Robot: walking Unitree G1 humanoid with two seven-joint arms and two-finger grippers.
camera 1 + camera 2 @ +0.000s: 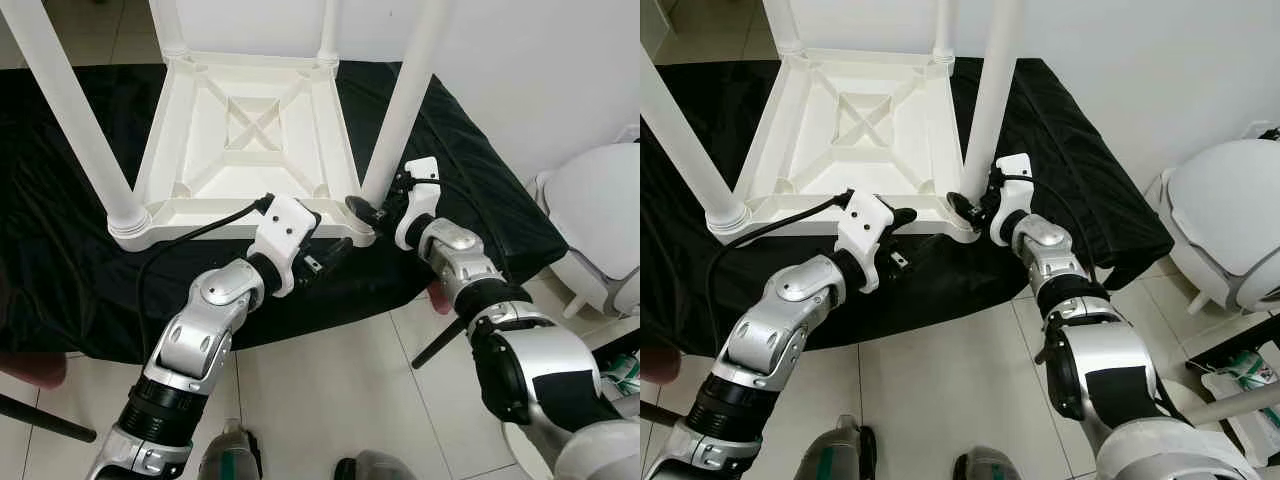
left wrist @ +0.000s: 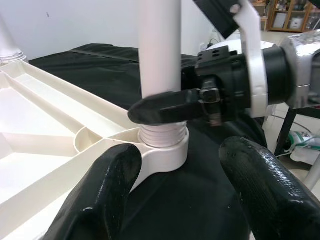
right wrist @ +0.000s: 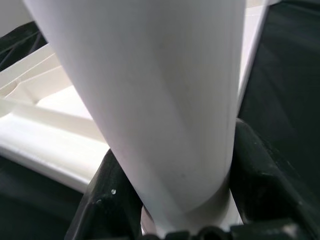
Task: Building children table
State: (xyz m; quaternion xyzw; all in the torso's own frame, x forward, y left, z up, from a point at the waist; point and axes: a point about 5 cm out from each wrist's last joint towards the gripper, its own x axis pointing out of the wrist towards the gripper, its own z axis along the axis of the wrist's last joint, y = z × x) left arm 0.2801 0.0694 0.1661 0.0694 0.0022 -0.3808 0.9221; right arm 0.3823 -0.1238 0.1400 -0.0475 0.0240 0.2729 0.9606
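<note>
Ribbed white plastic upturned table (image 1: 250, 130): right gripper (image 1: 372, 208) clamps its smooth round corner leg (image 1: 405, 100); left gripper (image 2: 182, 195) gapes empty beside it.

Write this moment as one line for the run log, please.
stage: leg fitting | right hand: shut on white plastic table leg near its socket | left hand: open, beside corner of upturned white plastic tabletop

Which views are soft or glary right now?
Head views: sharp, evenly lit, mild sheen on the silver arms. Left wrist view: left pincer fingers blurred up close, table leg crisp. Right wrist view: leg soft, too near the lens.
</note>
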